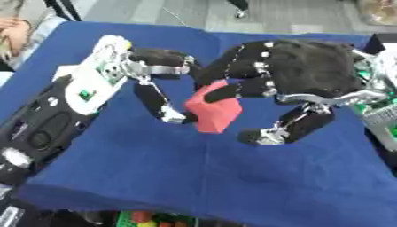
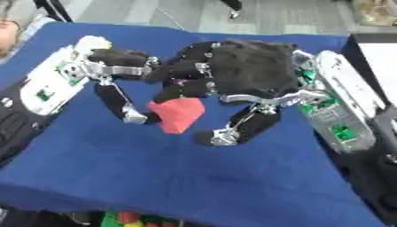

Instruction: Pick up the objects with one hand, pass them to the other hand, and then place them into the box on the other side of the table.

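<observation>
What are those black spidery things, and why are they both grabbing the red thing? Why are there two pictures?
Those are a robot's two hands. A person steers the robot. Both pictures come from cameras in its head, like two eyes looking down, so they look nearly the same. The left hand comes in from the left and the right hand from the right. They meet above a table with a blue cloth. Between them is a red block; fingers of both hands curl around it, as if one hand is passing it to the other. A basket edge shows at the bottom.
</observation>
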Action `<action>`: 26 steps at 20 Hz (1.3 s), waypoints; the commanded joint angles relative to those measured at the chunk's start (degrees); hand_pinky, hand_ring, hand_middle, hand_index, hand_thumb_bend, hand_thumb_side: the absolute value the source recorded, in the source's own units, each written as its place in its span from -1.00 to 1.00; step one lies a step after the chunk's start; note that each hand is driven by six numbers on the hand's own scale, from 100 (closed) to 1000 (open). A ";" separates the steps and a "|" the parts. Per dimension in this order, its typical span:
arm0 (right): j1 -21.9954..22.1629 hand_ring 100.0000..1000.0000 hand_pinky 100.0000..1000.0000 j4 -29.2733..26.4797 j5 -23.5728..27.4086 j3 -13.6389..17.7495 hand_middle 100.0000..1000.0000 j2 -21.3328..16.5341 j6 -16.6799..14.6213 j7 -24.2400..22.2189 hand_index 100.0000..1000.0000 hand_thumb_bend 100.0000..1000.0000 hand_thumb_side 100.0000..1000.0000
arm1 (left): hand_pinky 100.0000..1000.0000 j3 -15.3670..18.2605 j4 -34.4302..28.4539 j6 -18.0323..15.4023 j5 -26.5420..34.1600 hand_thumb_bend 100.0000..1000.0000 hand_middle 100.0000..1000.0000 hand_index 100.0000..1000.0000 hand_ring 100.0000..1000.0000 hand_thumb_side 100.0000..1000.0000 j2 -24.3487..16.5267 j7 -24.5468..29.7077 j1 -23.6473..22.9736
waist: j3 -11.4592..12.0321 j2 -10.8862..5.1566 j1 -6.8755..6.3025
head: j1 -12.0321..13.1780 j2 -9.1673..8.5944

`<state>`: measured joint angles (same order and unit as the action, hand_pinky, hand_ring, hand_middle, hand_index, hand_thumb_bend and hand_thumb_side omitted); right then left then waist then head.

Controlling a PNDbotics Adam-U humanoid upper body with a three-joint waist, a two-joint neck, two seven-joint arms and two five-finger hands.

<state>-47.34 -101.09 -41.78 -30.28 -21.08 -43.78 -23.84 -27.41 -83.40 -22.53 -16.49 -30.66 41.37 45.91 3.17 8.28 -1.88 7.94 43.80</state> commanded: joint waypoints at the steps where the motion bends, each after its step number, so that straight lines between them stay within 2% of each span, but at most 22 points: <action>1: -0.78 0.75 0.65 0.13 -1.78 -0.08 0.81 0.00 -8.19 -7.21 0.76 -0.47 -0.46 | 0.57 0.29 -0.96 -10.44 0.60 -0.94 0.07 0.41 0.24 -0.24 -0.59 10.60 1.29 | 0.13 -1.10 0.10 | -0.13 0.31; 8: -0.83 0.73 0.63 0.28 -3.96 -0.60 0.78 0.04 -8.19 -5.47 0.74 -0.42 -0.52 | 0.56 0.52 -0.87 -9.76 1.21 -0.97 0.07 0.40 0.24 -0.23 -0.39 10.60 1.53 | 0.22 -1.12 0.18 | -0.04 0.31; 18: -0.85 0.70 0.58 0.34 -8.72 -0.65 0.74 0.08 -8.19 -3.17 0.69 -0.34 -0.81 | 0.55 0.05 -1.77 -7.55 3.59 -1.00 0.05 0.38 0.22 -0.17 -0.40 10.60 1.45 | 0.11 -1.05 0.07 | 0.05 0.31; 26: -0.89 0.66 0.54 1.35 -13.44 -0.41 0.68 0.57 -8.19 -0.16 0.66 -0.32 -0.93 | 0.55 -0.55 -2.47 -5.92 5.28 -1.00 0.05 0.38 0.22 -0.15 -0.12 10.60 1.47 | 0.04 -1.06 -0.02 | 0.01 0.31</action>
<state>-47.34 -99.56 -54.42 -31.43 -20.51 -47.48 -20.14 -28.19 -84.81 -20.32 -11.75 -30.14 43.58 46.36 3.20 8.26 -1.82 7.96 43.80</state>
